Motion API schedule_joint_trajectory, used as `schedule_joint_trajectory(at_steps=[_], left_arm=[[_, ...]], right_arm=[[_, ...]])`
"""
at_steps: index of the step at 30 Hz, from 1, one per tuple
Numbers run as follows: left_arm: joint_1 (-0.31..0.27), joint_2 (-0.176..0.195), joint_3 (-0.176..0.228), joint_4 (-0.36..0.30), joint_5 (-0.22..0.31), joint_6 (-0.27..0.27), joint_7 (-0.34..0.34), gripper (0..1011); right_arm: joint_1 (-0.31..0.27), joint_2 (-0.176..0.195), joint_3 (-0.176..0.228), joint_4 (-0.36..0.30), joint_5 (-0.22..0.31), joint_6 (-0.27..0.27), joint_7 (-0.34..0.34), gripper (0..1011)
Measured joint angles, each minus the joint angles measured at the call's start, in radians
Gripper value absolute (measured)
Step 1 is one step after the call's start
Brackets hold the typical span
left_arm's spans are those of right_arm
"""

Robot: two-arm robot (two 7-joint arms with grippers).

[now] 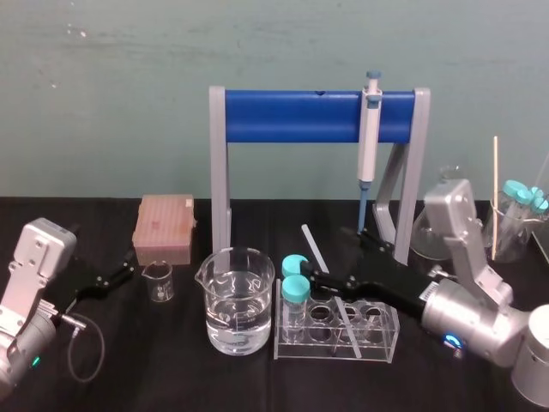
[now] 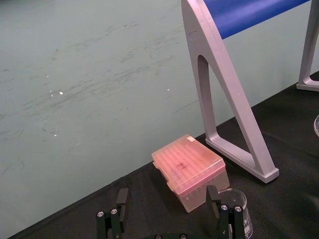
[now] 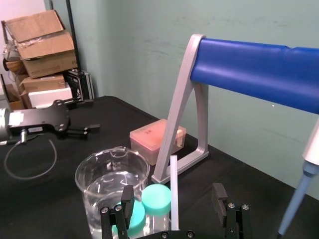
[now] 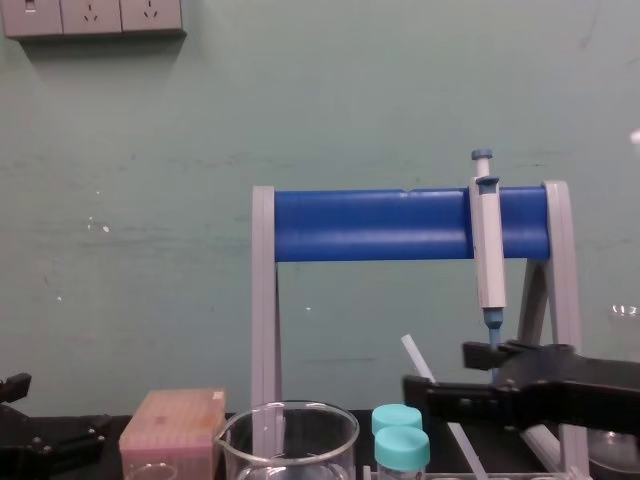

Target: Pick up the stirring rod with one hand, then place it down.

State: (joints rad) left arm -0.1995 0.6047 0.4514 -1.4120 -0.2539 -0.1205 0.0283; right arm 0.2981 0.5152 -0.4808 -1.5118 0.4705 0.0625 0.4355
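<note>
We see the thin, translucent rod (image 3: 173, 172) leaning tilted in the clear rack (image 1: 388, 342), with bare gaps either side between our right gripper's (image 3: 173, 189) spread black fingers. Well left of the rack, our left gripper (image 2: 167, 194) sits parked, also spread.

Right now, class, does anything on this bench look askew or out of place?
The stirring rod leans at a slant in the clear tube rack, unlike the upright capped tubes beside it. The open right gripper brackets it without touching. The left gripper idles far left.

The stirring rod (image 1: 314, 247) leans in the tube rack (image 1: 390, 335), right of the beaker (image 1: 239, 300).
</note>
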Motion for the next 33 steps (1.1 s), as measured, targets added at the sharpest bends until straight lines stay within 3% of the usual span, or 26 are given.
schedule_joint_trajectory(at_steps=[8, 15, 29, 33], left_arm=[[0.0, 0.0, 0.0, 0.0, 0.0, 0.0, 0.0, 1000], [0.0, 0.0, 0.0, 0.0, 0.0, 0.0, 0.0, 1000], [0.0, 0.0, 0.0, 0.0, 0.0, 0.0, 0.0, 1000], [0.0, 0.0, 0.0, 0.0, 0.0, 0.0, 0.0, 1000]], right_arm=[[0.063, -0.068, -0.021, 0.073, -0.023, 0.034, 0.023, 1003], [0.088, -0.099, -0.024, 0.118, -0.045, 0.053, 0.029, 1003], [0.094, -0.117, -0.011, 0.136, -0.053, 0.05, 0.03, 1003], [0.094, -0.117, -0.011, 0.136, -0.053, 0.05, 0.03, 953]])
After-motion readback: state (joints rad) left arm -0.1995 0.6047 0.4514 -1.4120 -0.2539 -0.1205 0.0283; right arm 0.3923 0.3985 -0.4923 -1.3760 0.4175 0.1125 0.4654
